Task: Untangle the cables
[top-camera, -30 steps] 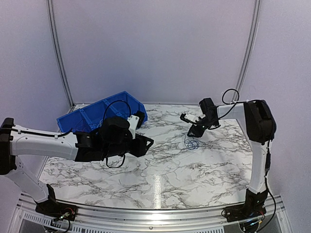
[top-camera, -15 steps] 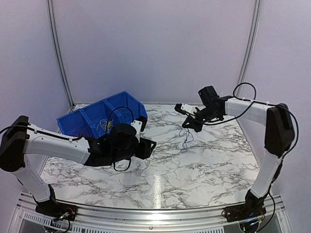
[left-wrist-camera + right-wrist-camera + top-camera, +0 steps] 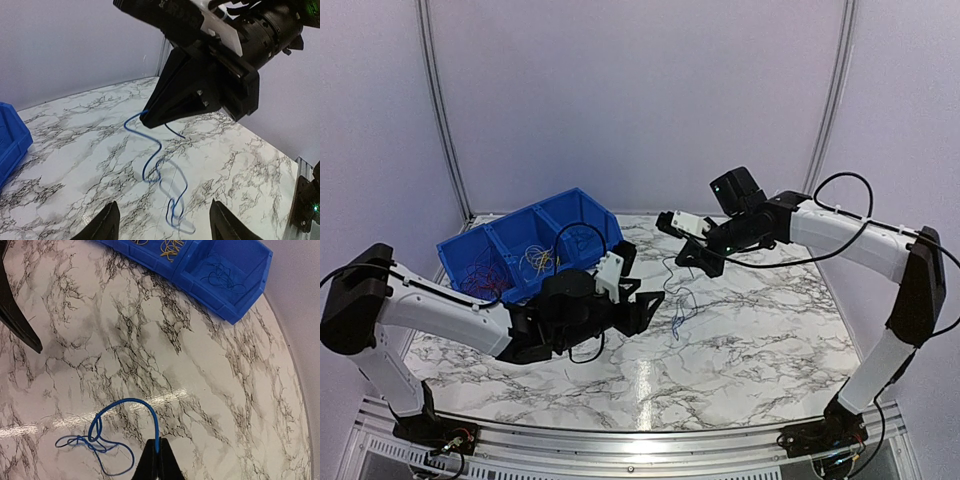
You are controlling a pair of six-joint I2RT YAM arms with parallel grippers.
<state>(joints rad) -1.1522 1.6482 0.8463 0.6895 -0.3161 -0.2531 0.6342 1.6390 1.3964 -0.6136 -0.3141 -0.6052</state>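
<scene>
Right gripper (image 3: pixel 159 460) clamped on one blue cable (image 3: pixel 129 400), which hangs toward the marble worktop (image 3: pixel 750 340) | left gripper (image 3: pixel 164 204) jaws apart, near its lower loops | other cables (image 3: pixel 535 258) lie in the blue bin (image 3: pixel 603 222), well apart.

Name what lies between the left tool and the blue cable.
Only bare marble table, as the left wrist view shows; the blue cable hangs from the right tool.
</scene>
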